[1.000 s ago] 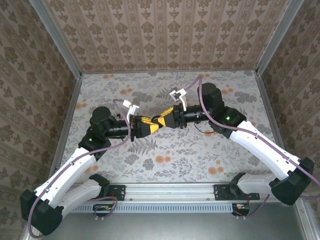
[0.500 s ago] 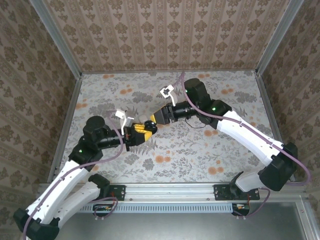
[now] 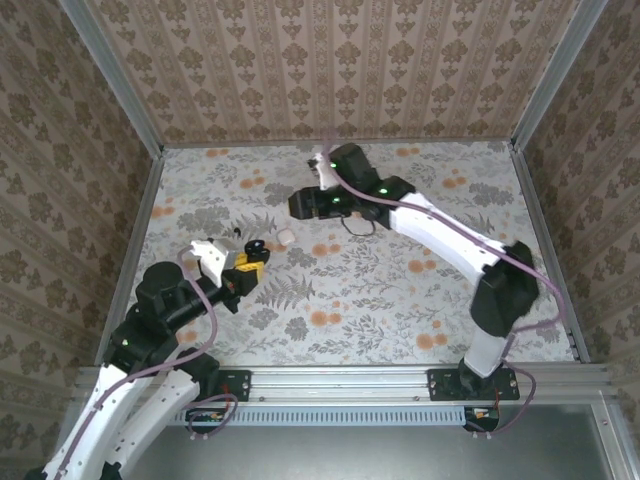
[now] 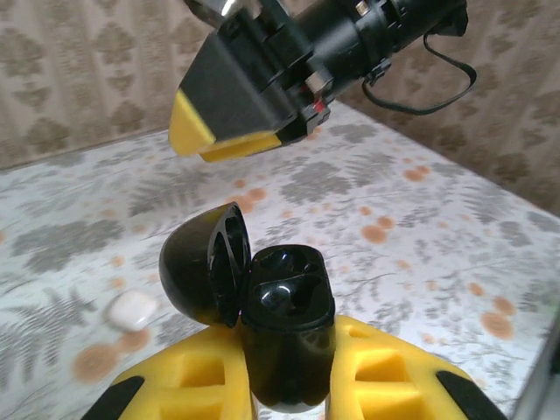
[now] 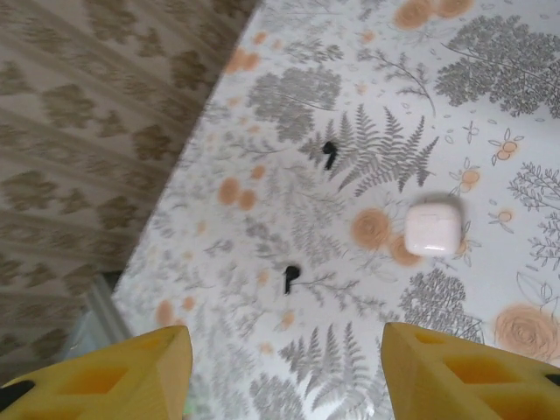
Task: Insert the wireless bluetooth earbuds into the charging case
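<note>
Left gripper (image 4: pixel 289 354): closed on the charging case (image 4: pixel 284 328), a black one, gripped by its lower body. The case lid stands open, swung to the left in the left wrist view.

Right gripper (image 5: pixel 284 350): jaws wide apart with nothing between them, raised above the table (image 5: pixel 525 175).

Two black earbuds (image 5: pixel 329 154) lie on the floral surface below it, apart from each other and outside the case. A white box (image 5: pixel 432 229) lies near them, closed.

White arms (image 3: pixel 440 235) w/ black joints, purple cables (image 3: pixel 207 305), yellow jaws
</note>
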Robot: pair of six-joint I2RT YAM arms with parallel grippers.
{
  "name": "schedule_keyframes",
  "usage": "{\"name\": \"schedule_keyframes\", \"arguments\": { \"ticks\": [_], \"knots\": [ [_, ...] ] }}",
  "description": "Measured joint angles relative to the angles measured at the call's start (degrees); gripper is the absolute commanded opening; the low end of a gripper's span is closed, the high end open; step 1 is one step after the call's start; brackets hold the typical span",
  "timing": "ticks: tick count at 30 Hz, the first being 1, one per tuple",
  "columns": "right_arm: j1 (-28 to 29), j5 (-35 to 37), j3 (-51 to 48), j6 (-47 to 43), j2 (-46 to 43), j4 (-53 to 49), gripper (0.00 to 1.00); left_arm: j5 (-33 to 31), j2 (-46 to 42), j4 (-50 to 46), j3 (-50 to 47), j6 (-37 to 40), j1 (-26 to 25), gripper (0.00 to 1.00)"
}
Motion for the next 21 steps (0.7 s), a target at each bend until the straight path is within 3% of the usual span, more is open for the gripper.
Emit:
{"name": "schedule_keyframes", "arguments": {
  "ticks": [6,12,16,21],
  "knots": [
    [4.4,8.6,19.8,0.7,21.5,-6.3,0.57,-7.3,-1.6,-3.3,1.1,1.6,0.3,0.0],
    [6.9,13.3,41.9,2.6,41.5,-11.3,0.55,-9.7,-1.6,-3.3,1.2,2.4,0.3,0.0],
    [8.5,16.6,51.0,2.9,49.1,-11.4,0.53,-10.3,-1.6,-3.3,1.2,2.9,0.4,0.0],
    [9.6,20.3,52.7,3.3,51.8,-7.2,0.52,-10.3,-2.1,-3.4,1.2,3.3,0.7,0.0]
  ]
}}
